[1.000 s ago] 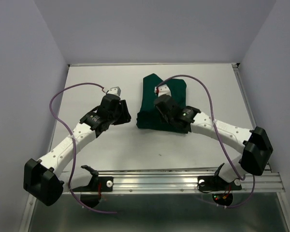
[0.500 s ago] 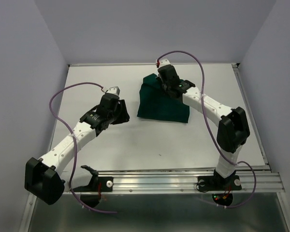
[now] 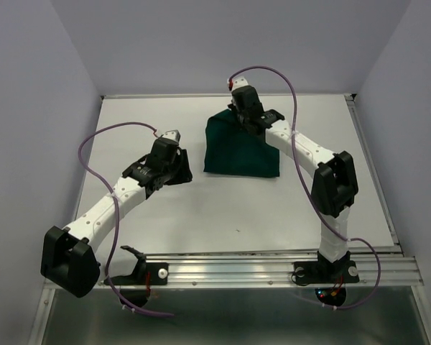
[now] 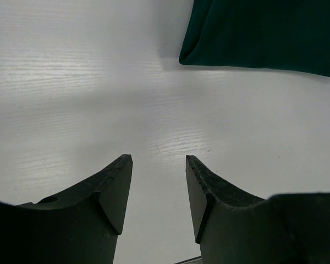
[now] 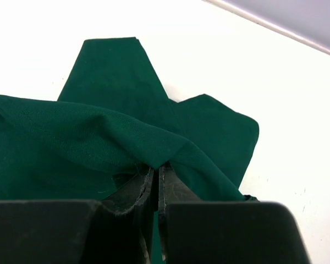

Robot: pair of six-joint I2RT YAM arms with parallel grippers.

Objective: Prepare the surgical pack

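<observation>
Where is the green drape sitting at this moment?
In the top view the green drape lies about mid-width in the far half of the table, a fold pinched by the right gripper; the open left gripper is just to its left, apart.

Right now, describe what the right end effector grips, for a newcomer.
On the white table, right of centre near the far wall, lies a dark green cloth drape. The right end effector pinches one fold. No other cloth is in view.
</observation>
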